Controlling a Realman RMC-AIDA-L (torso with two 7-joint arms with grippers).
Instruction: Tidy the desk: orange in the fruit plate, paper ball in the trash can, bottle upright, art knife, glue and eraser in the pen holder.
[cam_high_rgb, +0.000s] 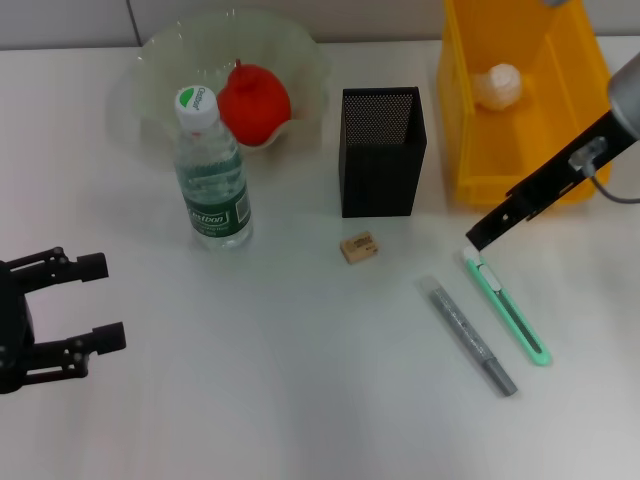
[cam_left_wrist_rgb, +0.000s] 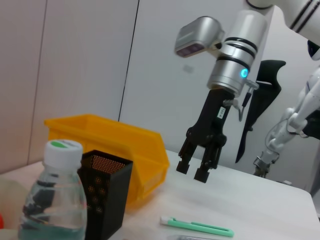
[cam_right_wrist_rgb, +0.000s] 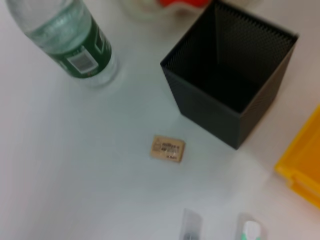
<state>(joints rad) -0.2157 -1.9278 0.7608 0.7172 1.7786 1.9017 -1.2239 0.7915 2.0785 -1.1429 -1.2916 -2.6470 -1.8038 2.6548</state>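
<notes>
The orange (cam_high_rgb: 255, 100) lies in the glass fruit plate (cam_high_rgb: 160, 60). The bottle (cam_high_rgb: 212, 175) stands upright in front of the plate. The paper ball (cam_high_rgb: 497, 87) lies in the yellow trash bin (cam_high_rgb: 560, 150). The black mesh pen holder (cam_high_rgb: 382, 150) is empty in the right wrist view (cam_right_wrist_rgb: 230, 75). The eraser (cam_high_rgb: 357, 246), the grey glue stick (cam_high_rgb: 467, 335) and the green art knife (cam_high_rgb: 508, 308) lie on the table. My right gripper (cam_high_rgb: 480, 233) hovers open and empty just above the knife's far end; it shows in the left wrist view (cam_left_wrist_rgb: 194, 170). My left gripper (cam_high_rgb: 103, 302) is open at the left edge.
The white table (cam_high_rgb: 280, 400) carries nothing else. The pen holder stands between the bottle and the yellow bin, with the eraser just in front of it (cam_right_wrist_rgb: 167, 148). A cable (cam_high_rgb: 610, 195) hangs from the right arm near the bin's front corner.
</notes>
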